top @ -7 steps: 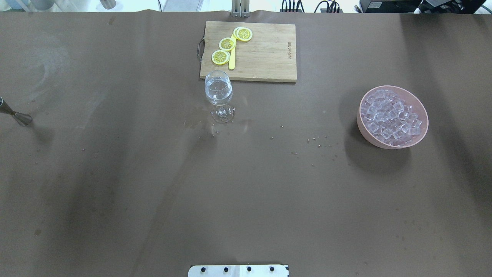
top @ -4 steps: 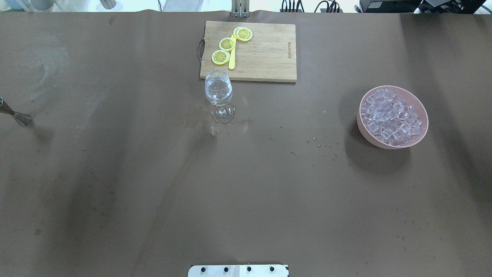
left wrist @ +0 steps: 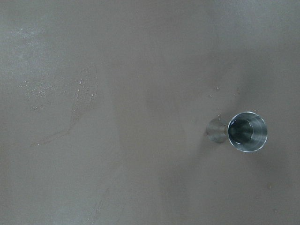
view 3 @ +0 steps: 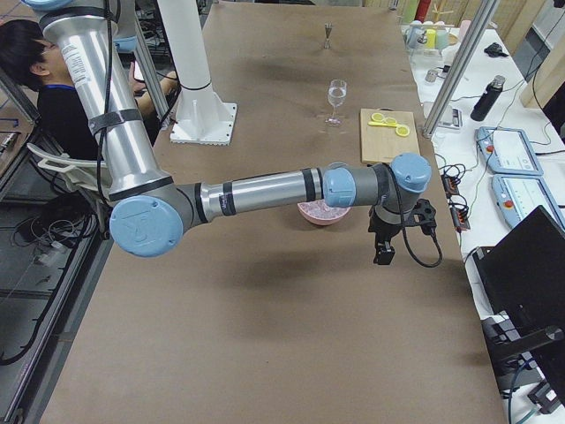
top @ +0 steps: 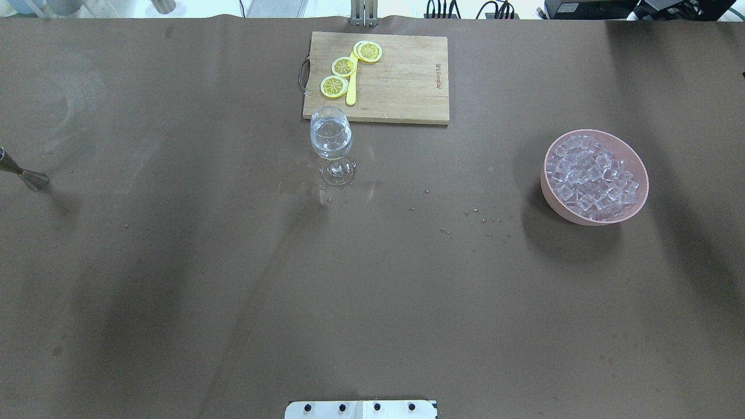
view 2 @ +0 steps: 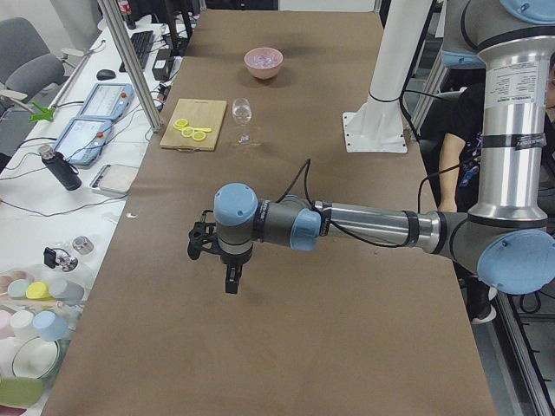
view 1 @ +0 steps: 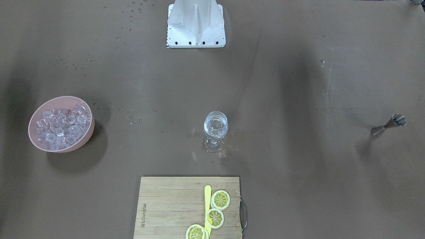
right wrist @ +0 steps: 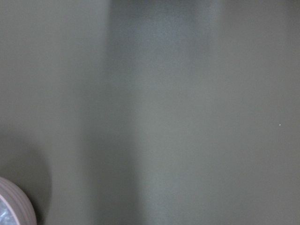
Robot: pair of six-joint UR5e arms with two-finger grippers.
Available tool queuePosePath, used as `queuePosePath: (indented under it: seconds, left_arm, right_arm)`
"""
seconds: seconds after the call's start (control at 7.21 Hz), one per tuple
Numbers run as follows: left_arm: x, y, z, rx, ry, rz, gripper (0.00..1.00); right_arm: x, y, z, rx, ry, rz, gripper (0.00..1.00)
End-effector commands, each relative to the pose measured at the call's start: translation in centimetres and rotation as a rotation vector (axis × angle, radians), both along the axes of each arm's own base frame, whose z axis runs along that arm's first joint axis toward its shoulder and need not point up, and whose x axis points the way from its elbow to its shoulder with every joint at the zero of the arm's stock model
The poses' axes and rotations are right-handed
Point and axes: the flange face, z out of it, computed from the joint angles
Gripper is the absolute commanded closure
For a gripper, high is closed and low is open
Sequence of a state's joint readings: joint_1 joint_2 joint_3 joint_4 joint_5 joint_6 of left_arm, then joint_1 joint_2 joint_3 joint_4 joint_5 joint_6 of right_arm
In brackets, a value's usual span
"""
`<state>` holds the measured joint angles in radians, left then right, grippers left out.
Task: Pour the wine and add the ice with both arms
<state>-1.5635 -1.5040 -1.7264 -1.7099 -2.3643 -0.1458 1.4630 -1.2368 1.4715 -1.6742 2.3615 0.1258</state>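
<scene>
Nothing on the table [top: 407, 291] has shifted since the earlier overhead pictures; glass, bowl, board and jigger lie where they did; the left gripper [view 2: 231, 286] hangs point-down above the paper at the table's near end in the left side view, and since it shows in that view alone I cannot tell whether its fingers are apart or together; the same holds for the right gripper [view 3: 384, 257], seen only in the right side view, hanging just beside the pink bowl [top: 547, 174]; the left wrist camera looks straight down into the open mouth of a steel jigger [left wrist: 247, 131], which the overhead view cuts off at its left edge; the right wrist camera catches only a sliver of the bowl's rim in its lower left corner; the left arm [view 2: 364, 227] and right arm [view 3: 256, 190] reach out level, and the right one hides part of the bowl; the ice [top: 596, 177] is heaped in that bowl, well apart from the wine glass [top: 332, 139], which stands upright with clear liquid in it, just in front of the cutting board [top: 401, 75]; a short printed mark runs sideways along the board's right end, too small to read; three lemon slices [top: 343, 67] and a yellow stick [top: 351, 90] lie on the board; a person [view 3: 35, 79] sits behind the white base [view 1: 196, 23], partly hidden by the right arm
</scene>
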Motion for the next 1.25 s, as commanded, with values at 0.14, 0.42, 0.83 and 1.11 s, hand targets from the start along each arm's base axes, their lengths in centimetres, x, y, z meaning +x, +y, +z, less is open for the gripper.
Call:
queuePosePath:
  seconds: [0.14,0.42,0.83,1.11]
  left_arm:
    - [0.2,4.8,0.9,0.089,0.065,-0.164,0.02]
    - [1.3,6.3,0.3,0.112,0.121,-0.244,0.02]
    - [4.1,5.9,-0.8,0.134,0.095,-0.315,0.02]
    - [6.2,6.1,-1.3,0.213,0.029,-0.355,0.02]
  right_arm:
    - [-11.2,1.9,-7.2,-0.069,-0.002,0.034,0.00]
    - [-17.0,3.6,-10.7,-0.061,0.022,0.032,0.00]
    - [-23.1,5.9,-11.6,-0.054,0.074,0.003,0.12]
    - [-24.2,6.7,-11.3,-0.064,0.073,-0.018,0.34]
